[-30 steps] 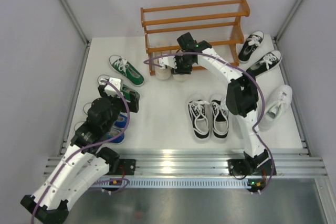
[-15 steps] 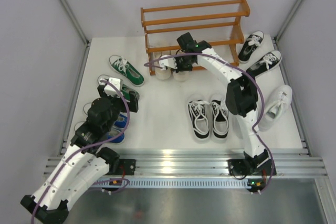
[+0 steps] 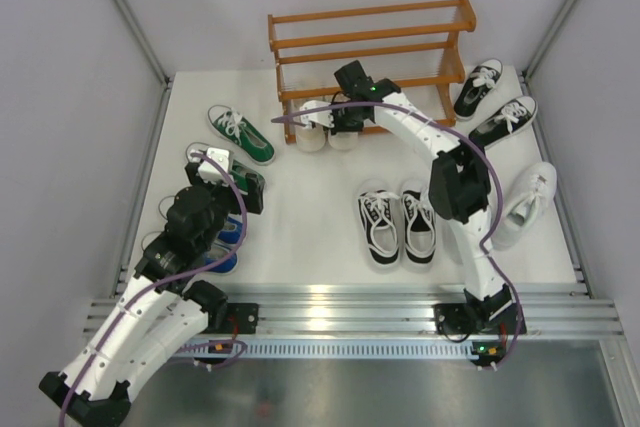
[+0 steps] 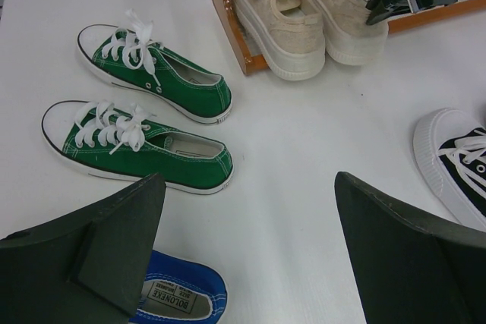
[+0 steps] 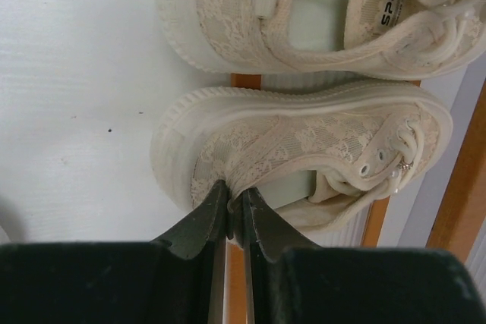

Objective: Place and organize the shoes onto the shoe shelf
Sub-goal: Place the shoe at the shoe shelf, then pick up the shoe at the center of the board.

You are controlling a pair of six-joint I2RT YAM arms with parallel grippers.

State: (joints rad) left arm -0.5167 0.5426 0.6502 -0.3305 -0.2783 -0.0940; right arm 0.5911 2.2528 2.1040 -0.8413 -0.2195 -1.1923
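The orange-brown shoe shelf [image 3: 370, 32] stands at the back. Two beige shoes [image 3: 312, 129] lie side by side with their toes in its bottom tier. My right gripper [image 3: 347, 119] is shut on the heel collar of the right beige shoe [image 5: 304, 142], fingertips [image 5: 234, 191] pinching the fabric. The other beige shoe [image 5: 304, 13] lies beside it. My left gripper [image 4: 247, 187] is open and empty, hovering over the table near the green pair [image 4: 137, 146] and a blue shoe [image 4: 178, 297].
A black pair [image 3: 398, 222] lies mid-table in front of the right arm. Another black pair [image 3: 492, 102] lies right of the shelf, and a white shoe [image 3: 527, 202] lies near the right wall. Green shoes [image 3: 242, 134] and blue shoes [image 3: 222, 247] lie on the left.
My right gripper has shifted slightly back and left with the beige shoe, a little deeper toward the shelf. The left arm has not moved.
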